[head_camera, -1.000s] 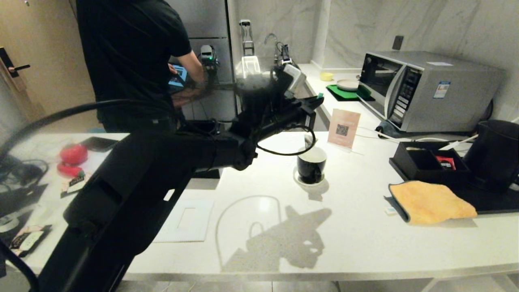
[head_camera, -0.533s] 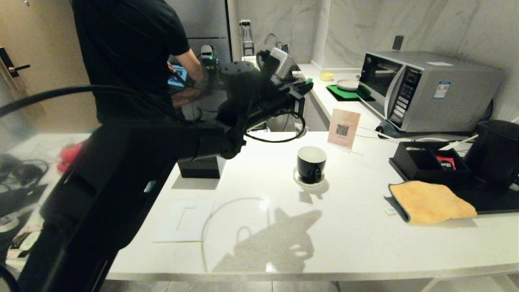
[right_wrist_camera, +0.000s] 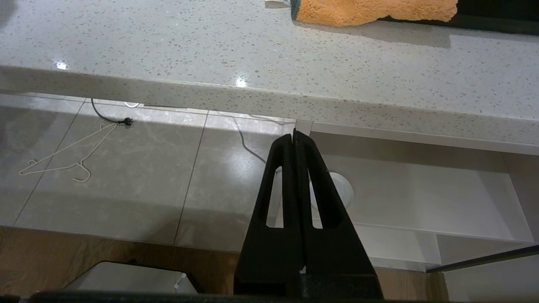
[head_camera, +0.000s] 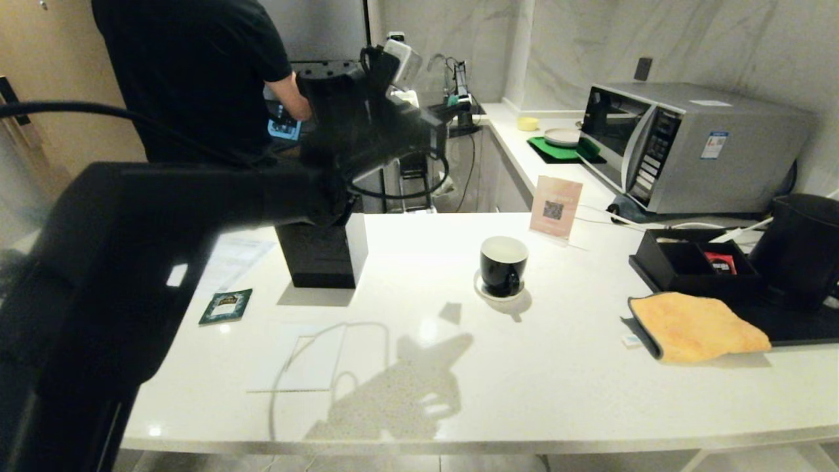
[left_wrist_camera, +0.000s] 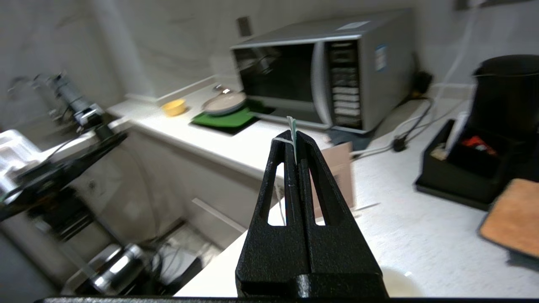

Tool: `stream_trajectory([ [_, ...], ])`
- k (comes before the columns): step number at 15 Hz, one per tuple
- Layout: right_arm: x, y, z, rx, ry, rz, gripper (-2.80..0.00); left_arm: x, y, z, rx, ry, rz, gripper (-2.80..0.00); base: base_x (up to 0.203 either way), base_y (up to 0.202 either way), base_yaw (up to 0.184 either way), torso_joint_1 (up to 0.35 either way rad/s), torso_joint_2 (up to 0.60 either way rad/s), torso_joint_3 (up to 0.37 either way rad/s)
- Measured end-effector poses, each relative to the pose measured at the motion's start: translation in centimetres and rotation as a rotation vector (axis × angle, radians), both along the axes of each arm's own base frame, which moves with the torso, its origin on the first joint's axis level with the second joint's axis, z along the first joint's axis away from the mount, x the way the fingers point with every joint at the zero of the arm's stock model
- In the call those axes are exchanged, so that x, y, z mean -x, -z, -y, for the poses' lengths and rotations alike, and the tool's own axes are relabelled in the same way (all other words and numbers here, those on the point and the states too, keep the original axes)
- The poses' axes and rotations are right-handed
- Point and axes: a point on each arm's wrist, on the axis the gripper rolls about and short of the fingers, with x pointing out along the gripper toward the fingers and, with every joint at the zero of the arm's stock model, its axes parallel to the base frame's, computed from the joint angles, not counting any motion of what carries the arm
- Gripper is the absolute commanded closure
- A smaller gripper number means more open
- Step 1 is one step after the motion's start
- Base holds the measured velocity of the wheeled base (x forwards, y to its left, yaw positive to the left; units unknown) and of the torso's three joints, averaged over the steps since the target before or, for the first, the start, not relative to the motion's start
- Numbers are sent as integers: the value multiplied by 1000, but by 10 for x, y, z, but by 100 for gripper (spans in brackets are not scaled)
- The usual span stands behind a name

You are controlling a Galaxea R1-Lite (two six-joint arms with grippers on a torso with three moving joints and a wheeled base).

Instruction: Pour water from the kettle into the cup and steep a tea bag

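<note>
1. Since the green tea packet (head_camera: pixel 226 306) lies flat on the counter well to the left of the cup, I take it that the bag is already out of its wrapper.
2. Up in the air, above and to the left of the cup, the left claw (left_wrist_camera: pixel 293 139) is pinched tight on a small paper tag (left_wrist_camera: pixel 292 126) with a thin white string (left_wrist_camera: pixel 279 140) looped at its tip. The bag itself I cannot make out, so I would only guess that it hangs below.
3. The cup (head_camera: pixel 503 265) stands upright on its saucer (head_camera: pixel 483 291) in the middle of the counter, with nothing over it or in it that I can see. Whether there is water inside I cannot tell.
4. Well to the right of the cup, past the orange cloth (head_camera: pixel 698 324) and the open black box (head_camera: pixel 688 262), the kettle (head_camera: pixel 799 249) stands upright with no claw near it.
5. The right claw (right_wrist_camera: pixel 294 136) hangs past the counter edge, on the near side from the cup, closed on nothing.
6. By my reckoning, the bag has already been in the cup and is now being carried away; the pouring I cannot judge.
</note>
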Motion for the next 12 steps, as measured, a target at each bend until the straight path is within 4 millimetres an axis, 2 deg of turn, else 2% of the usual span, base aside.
stream_trajectory([
  [6, 0, 0, 0, 0, 0, 0, 0, -9, -29, -68, 9, -142, 21, 0, 0, 0, 0, 0, 0, 0],
  [12, 0, 0, 0, 0, 0, 0, 0, -13, -30, -119, 15, -300, -5, 0, 0, 0, 0, 0, 0, 0],
])
